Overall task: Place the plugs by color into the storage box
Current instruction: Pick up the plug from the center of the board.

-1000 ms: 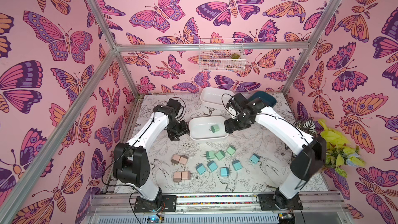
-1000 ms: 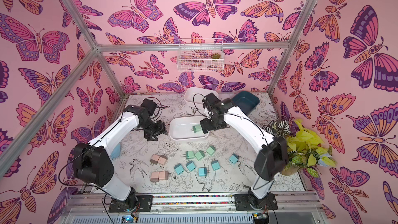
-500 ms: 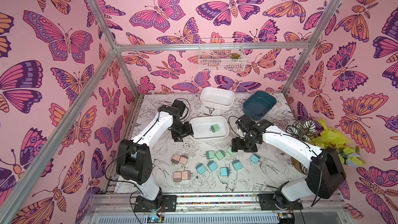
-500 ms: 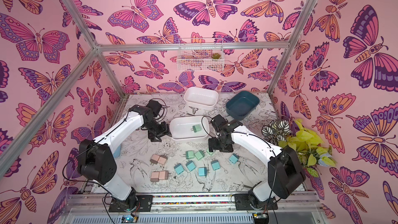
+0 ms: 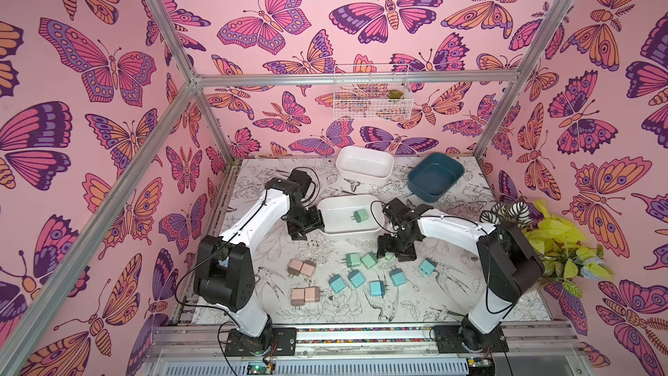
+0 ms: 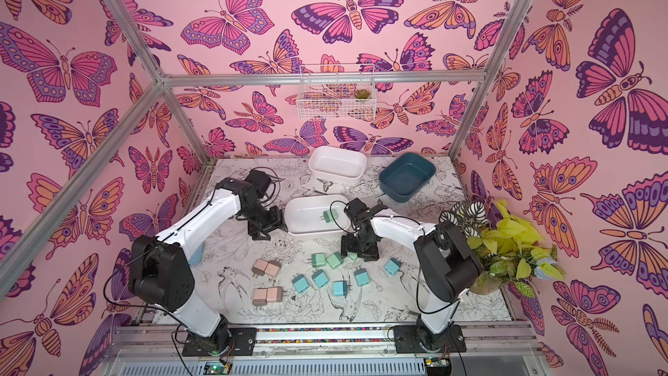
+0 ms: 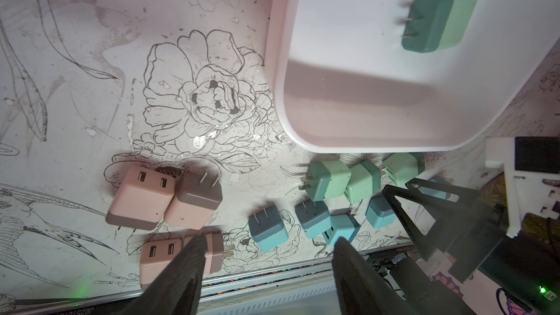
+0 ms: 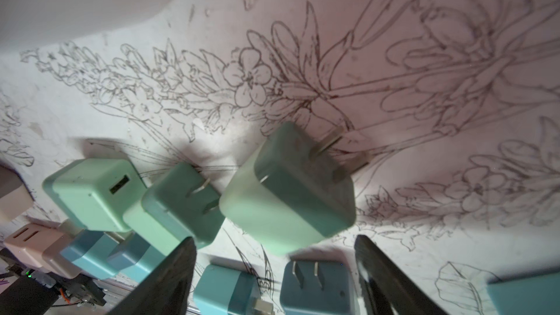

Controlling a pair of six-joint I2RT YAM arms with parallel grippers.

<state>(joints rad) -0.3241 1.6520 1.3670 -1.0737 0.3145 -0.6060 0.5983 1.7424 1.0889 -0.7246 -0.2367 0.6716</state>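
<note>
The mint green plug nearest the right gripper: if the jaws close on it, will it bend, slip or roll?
The mint green plug looks like hard plastic, so it should be stiff. Its smooth rounded edges might slip in the right gripper. Lying on a flat side, it would likely slide, not roll.

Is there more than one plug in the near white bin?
No, the near white bin holds a single green plug in a top view.

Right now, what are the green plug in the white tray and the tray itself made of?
The green plug looks like matte molded plastic, two-tone with rounded edges; its prongs look like bare metal. The white tray is probably smooth, faintly glossy plastic, judging by its thin rounded rim.
</note>
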